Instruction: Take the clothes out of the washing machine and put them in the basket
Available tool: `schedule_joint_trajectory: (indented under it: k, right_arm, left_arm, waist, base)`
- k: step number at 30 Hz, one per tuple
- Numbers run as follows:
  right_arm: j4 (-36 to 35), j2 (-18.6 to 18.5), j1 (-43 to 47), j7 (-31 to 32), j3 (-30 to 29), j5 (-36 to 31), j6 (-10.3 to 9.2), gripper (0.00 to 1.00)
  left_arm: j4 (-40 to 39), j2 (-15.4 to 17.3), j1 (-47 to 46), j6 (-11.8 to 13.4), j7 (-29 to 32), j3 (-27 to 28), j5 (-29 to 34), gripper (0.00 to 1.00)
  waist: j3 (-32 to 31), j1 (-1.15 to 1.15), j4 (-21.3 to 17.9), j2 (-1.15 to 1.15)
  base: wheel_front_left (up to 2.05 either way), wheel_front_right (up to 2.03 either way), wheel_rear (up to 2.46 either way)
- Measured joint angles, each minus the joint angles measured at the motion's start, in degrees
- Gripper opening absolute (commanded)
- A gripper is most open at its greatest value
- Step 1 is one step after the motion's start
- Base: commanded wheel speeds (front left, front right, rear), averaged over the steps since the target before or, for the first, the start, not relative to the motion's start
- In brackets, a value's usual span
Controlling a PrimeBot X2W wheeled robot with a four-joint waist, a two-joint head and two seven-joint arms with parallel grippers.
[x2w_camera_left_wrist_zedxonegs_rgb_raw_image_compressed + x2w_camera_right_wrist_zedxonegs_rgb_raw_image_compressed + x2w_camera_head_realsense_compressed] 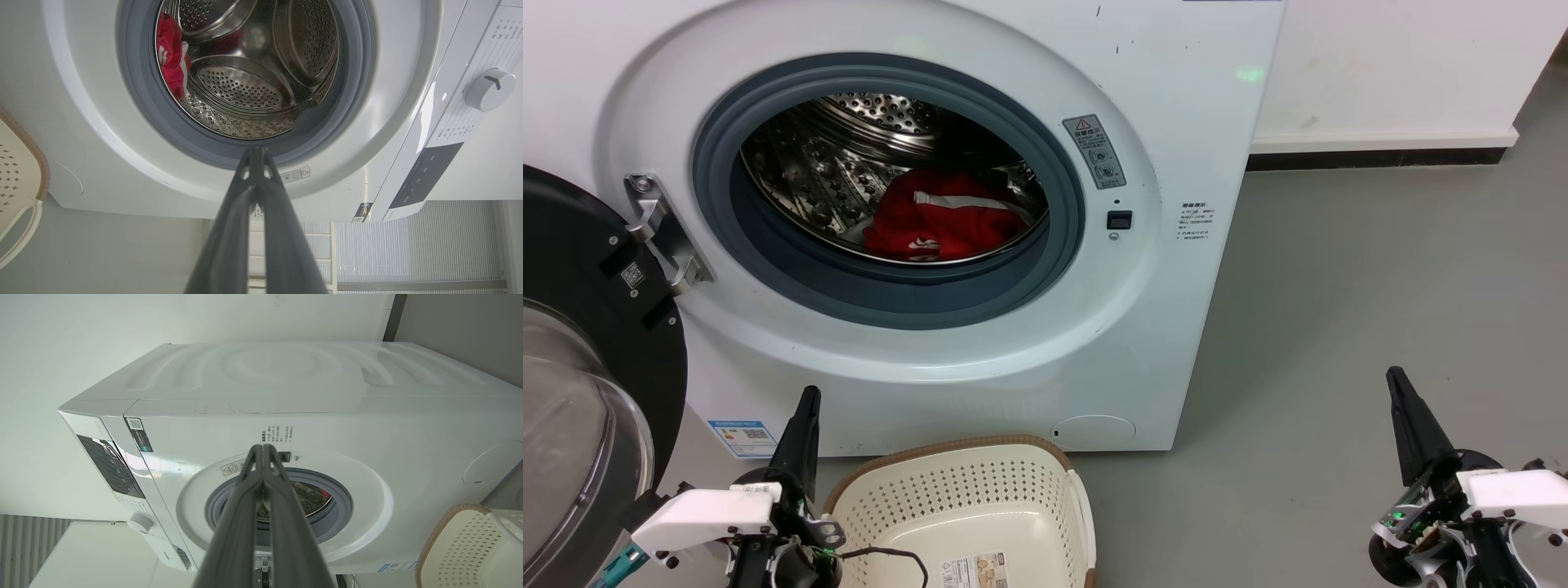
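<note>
The open door [572, 245] of the washing machine [1176, 269] stood beside the left gripper [809, 400]. It and the right gripper [1396, 380] were pinched together, holding nothing, above a grey floor [1339, 310].

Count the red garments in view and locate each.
1. A bright red fabric bundle with white stripes lies in the perforated steel drum of the white washing machine. More garments may be folded into it. The cream perforated plastic basket shows none.

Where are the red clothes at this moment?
In the head view the clothes lie low in the drum of the washing machine, behind the grey porthole ring, above the basket that stands on the floor before the machine.
</note>
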Motion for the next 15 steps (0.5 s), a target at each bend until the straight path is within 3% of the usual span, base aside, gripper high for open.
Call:
schedule_joint_trajectory:
  k: [13,14,15]
  right_arm:
    - [0.14,0.00,0.09,0.00,0.00,0.01,0.00,0.00]
    - [0.51,0.01,0.34,0.00,0.02,0.02,0.00,1.00]
    - [1.00,0.03,0.78,0.00,0.04,0.02,0.00,1.00]
  left_arm:
    - [0.18,-0.01,0.08,0.01,-0.01,-0.02,0.01,0.00]
    - [0.53,-0.04,0.29,0.02,-0.01,-0.10,0.00,1.00]
    - [1.02,-0.11,0.75,0.03,-0.02,-0.18,0.00,1.00]
  waist:
    - [0.00,0.00,0.00,0.00]
    - [0.00,0.00,0.00,0.00]
    - [0.00,0.00,0.00,0.00]
  base:
    - [0.00,0.00,0.00]
    - [0.00,0.00,0.00]
    - [0.00,0.00,0.00]
